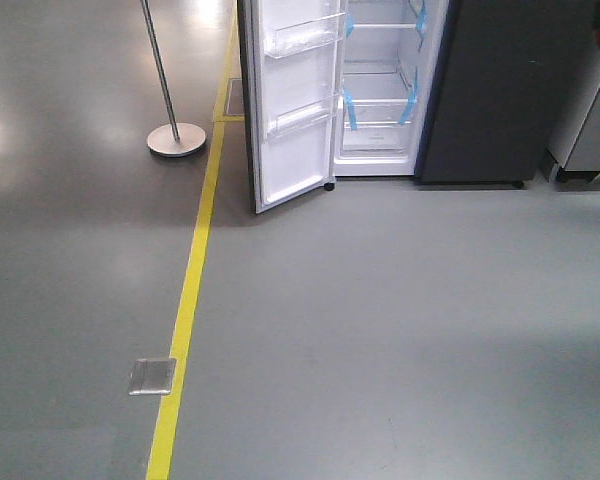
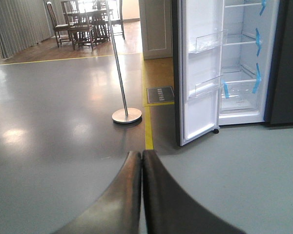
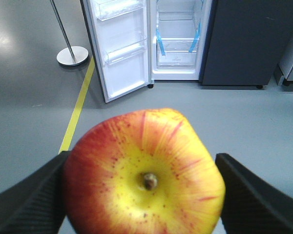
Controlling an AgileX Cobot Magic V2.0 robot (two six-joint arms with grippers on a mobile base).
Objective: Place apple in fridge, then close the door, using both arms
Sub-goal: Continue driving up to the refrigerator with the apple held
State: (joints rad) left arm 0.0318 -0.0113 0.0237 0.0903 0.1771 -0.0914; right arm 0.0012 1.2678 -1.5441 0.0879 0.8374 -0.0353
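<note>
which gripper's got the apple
The right gripper, clamped on both sides of the apple; the left gripper is shut on nothing, its tips touching.

Front view looks down at the open fridge (image 1: 400, 90); both wrist views face it too, well back.

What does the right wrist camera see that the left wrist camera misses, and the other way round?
Only the right wrist view shows the apple, gripped in the right pincer. Only the left wrist view shows the left pincer, shut and empty, and dining chairs far behind. Both show the fridge with its door open, the pole stand and the yellow floor line.
</note>
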